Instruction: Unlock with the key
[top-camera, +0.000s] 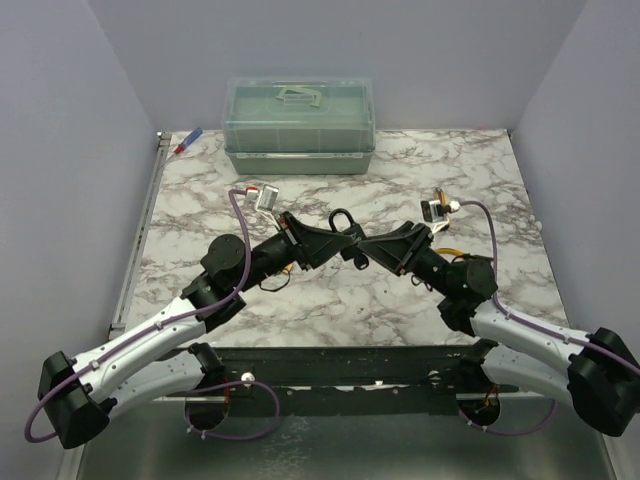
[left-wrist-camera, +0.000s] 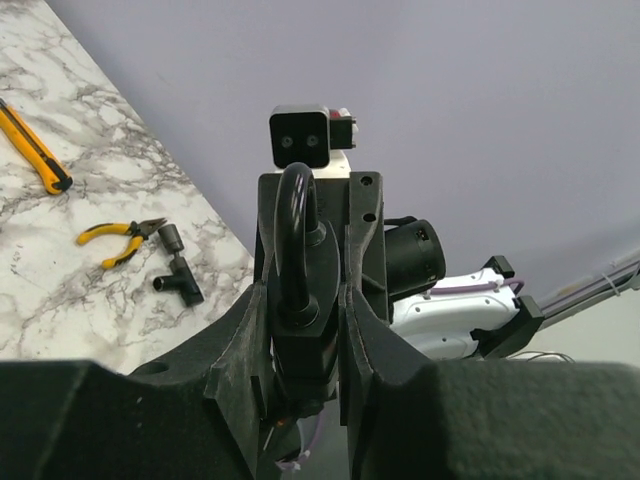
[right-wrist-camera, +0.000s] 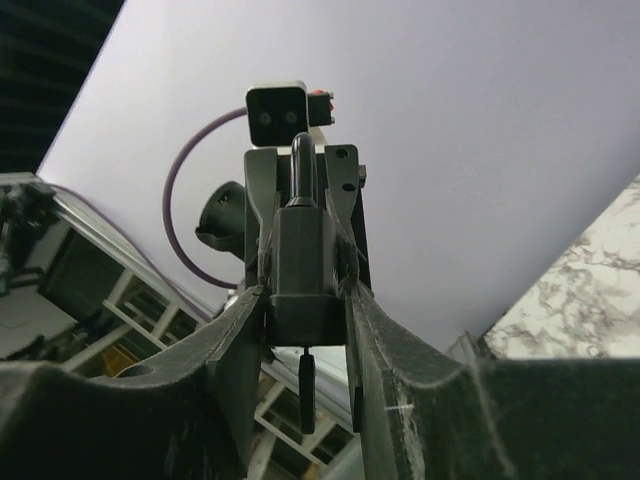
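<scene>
The black padlock (top-camera: 343, 217) is held in the air over the middle of the marble table, shackle pointing up and to the far side. My left gripper (top-camera: 346, 243) is shut on the padlock's body (left-wrist-camera: 300, 330), one finger on each flat side. The key (right-wrist-camera: 306, 390) sticks out of the bottom of the padlock (right-wrist-camera: 305, 270), its black head edge-on. My right gripper (right-wrist-camera: 305, 330) faces the left one tip to tip. Its fingers stand on either side of the padlock's lower end and the key, with a gap to the key on each side.
A green lidded box (top-camera: 298, 125) stands at the back of the table, with a red and blue marker (top-camera: 187, 142) to its left. Yellow pliers (left-wrist-camera: 115, 240), a yellow utility knife (left-wrist-camera: 35, 150) and a black T-shaped tool (left-wrist-camera: 178, 275) lie on the table under the right arm.
</scene>
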